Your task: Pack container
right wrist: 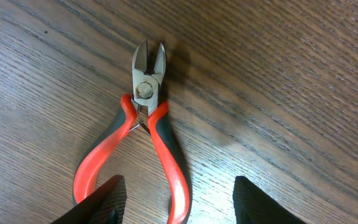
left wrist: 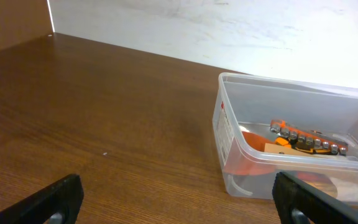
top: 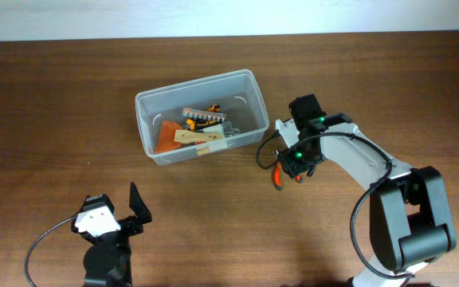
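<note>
Found the right gripper [right wrist: 180,202] about half open and gripping nothing, its fingertips [right wrist: 266,202] set to either side of the handles of the side cutters [right wrist: 146,93] and cropped by the view's lower edge; could not judge contact between the 7 o'clock fingertip and the red handle under it. Saw the cutters lying flat on the wooden table [top: 54,119], blades a little parted and pointing to 12 o'clock, red-and-black handles splayed toward 6 and 7 o'clock. Found the left gripper [left wrist: 179,208] wide open and empty, with only two black fingertips [left wrist: 55,199] showing at the bottom of its view, bare wood between. Placed the container [top: 158,104] just above the overhead view's middle, at 11 o'clock from the right gripper and near it, at 1 o'clock from the left gripper and well apart. Made out inside it an orange piece [top: 167,134], a pale wooden piece [top: 199,138] and a row of metal bits [left wrist: 306,140] in an orange holder, the rest unclear through the cloudy wall. From overhead, saw the cutters mostly hidden under the right arm [top: 357,159], only parts of both red handles and the metal tip showing. Lost the container's far end past the right edge of the left wrist view. Noted a small red-and-white label [left wrist: 221,121] on the container's near short wall, print too small to read
</note>
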